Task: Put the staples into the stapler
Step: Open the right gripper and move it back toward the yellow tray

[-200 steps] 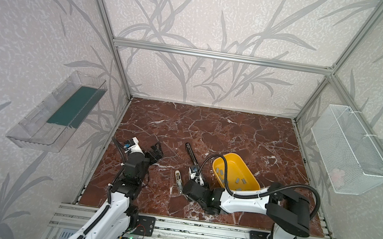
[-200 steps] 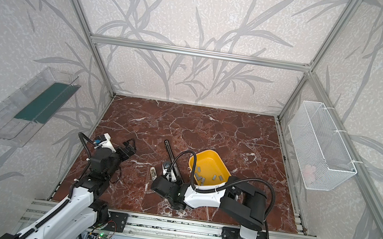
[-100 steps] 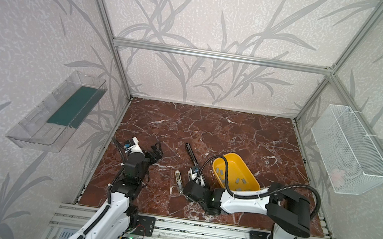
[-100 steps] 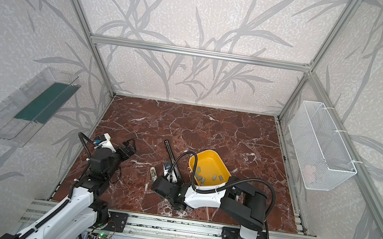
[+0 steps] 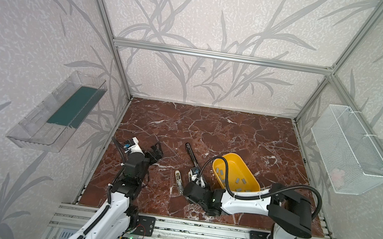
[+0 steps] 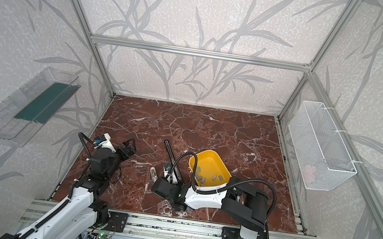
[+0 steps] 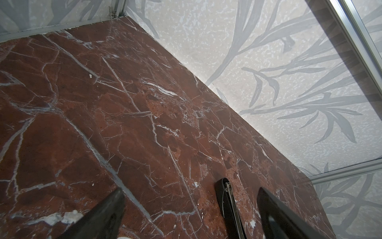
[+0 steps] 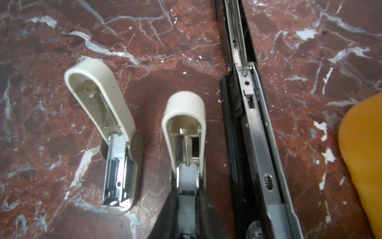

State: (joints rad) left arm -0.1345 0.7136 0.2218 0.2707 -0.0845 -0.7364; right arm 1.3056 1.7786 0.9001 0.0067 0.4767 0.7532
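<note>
The stapler (image 8: pixel 254 128), long and black, lies opened flat with its chrome channel up, beside the yellow bin (image 5: pixel 231 155). It also shows as stapler (image 5: pixel 192 154) and stapler (image 6: pixel 170 151). Grey staples (image 5: pixel 237 180) lie loose in the bin. Two small cream staplers stand with lids raised: the middle one (image 8: pixel 184 115) and the outer one (image 8: pixel 115 134). My right gripper (image 8: pixel 188 194) has its fingers close on either side of a pale strip in the middle cream stapler's channel; whether they press it is unclear. My left gripper (image 7: pixel 191 191) hangs open over bare floor, left of the stapler.
A clear shelf (image 5: pixel 59 111) with a green pad hangs on the left wall. A white wire basket (image 5: pixel 348 152) hangs on the right wall. The right arm's black cable (image 5: pixel 207 164) loops over the bin's near rim. An aluminium rail (image 5: pixel 195 227) runs along the front edge.
</note>
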